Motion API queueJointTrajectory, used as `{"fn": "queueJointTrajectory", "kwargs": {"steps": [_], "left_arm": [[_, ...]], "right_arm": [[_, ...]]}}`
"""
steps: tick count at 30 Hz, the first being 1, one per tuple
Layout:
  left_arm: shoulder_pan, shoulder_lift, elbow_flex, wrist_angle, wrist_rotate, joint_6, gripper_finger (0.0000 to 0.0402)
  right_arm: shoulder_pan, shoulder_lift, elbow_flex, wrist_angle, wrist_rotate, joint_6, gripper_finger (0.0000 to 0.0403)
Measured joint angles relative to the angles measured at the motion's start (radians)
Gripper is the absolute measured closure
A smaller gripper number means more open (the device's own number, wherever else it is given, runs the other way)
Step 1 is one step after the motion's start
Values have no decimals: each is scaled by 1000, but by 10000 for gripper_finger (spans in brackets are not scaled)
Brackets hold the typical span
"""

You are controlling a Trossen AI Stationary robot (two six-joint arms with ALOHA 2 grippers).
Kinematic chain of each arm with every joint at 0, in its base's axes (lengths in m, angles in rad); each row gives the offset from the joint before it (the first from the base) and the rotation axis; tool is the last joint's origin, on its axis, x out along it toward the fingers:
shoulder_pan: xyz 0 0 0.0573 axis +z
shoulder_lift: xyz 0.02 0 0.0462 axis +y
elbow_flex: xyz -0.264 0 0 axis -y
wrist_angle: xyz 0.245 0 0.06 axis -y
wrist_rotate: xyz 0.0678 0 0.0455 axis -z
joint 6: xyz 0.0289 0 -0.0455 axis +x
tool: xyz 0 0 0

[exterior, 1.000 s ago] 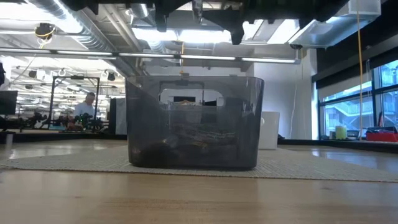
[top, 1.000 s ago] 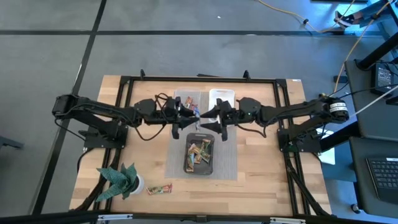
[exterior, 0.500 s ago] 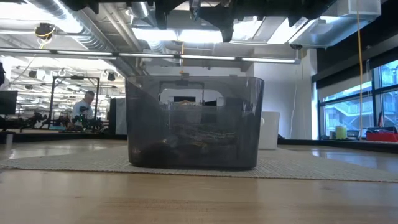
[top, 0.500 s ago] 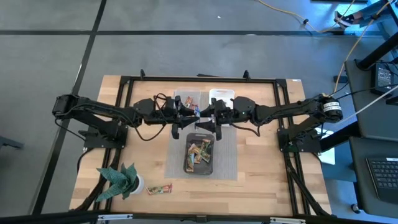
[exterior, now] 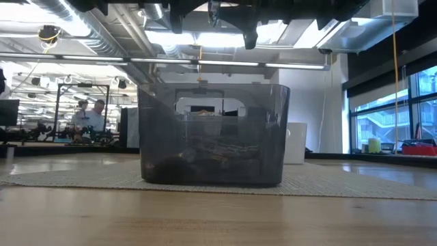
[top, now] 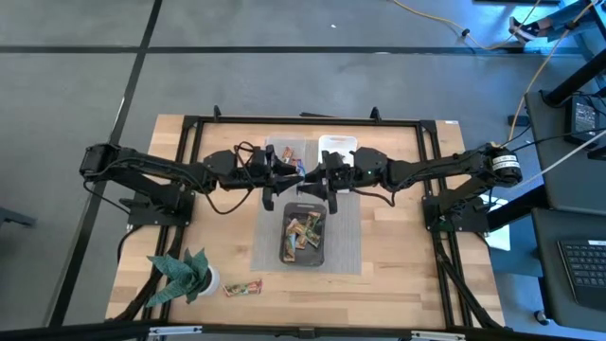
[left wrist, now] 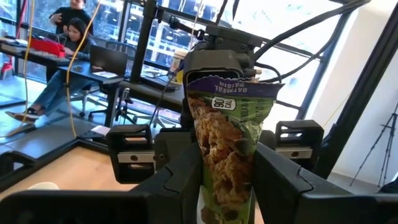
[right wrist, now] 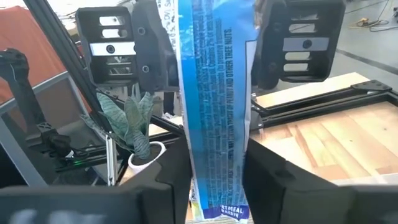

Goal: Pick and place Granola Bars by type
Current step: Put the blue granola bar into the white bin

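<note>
One granola bar [top: 302, 171] in a green wrapper hangs in the air between my two grippers, over the far end of the dark bin [top: 283, 248]. My left gripper [top: 289, 175] is shut on one end of it and my right gripper [top: 317, 177] on the other. The left wrist view shows the bar's printed green face [left wrist: 227, 143], the right wrist view its blue-and-white back [right wrist: 214, 106]. Several more granola bars [top: 305, 232] lie inside the bin. One granola bar [top: 241, 287] lies on the table at the near left. My left gripper [left wrist: 227, 183] pinches the bar's near end [left wrist: 227, 177] between its two fingers. It comes level from the table's left, fingers along the bar. The bar stretches away from it, clear of the bin. My right gripper [right wrist: 214, 183] pinches the opposite end [right wrist: 217, 186], the one with the printed name, between its two fingers. It comes level from the table's right, fingers along the bar. The bar spans the gap to the other gripper.
The bin stands on a grey mat [top: 352, 242]. A clear tray [top: 287, 150] and a white tray [top: 339, 146] sit behind the grippers at the far edge. A green plant in a white pot [top: 185, 275] stands at the near left corner.
My right gripper has gone toward the table's left, up to the left gripper, and has shut on the free end of the bar. My left gripper and the bar have kept still.
</note>
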Motion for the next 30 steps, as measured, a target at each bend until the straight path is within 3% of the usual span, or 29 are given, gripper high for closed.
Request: {"fn": "queueJointTrajectory", "kwargs": {"steps": [9, 20, 26, 30], "left_arm": [[0, 0, 0, -1, 15, 27, 274], [2, -75, 0, -180, -1, 104, 214], [2, -172, 0, -373, 42, 163, 197], [-5, -202, 0, -452, 60, 79, 198]], "right_arm": [[0, 0, 0, -3, -26, 4, 294], [-1, -4, -1, -57, -51, 5, 295], [-33, -70, -1, -244, -50, 49, 295], [-83, -135, -1, -478, 20, 53, 295]]}}
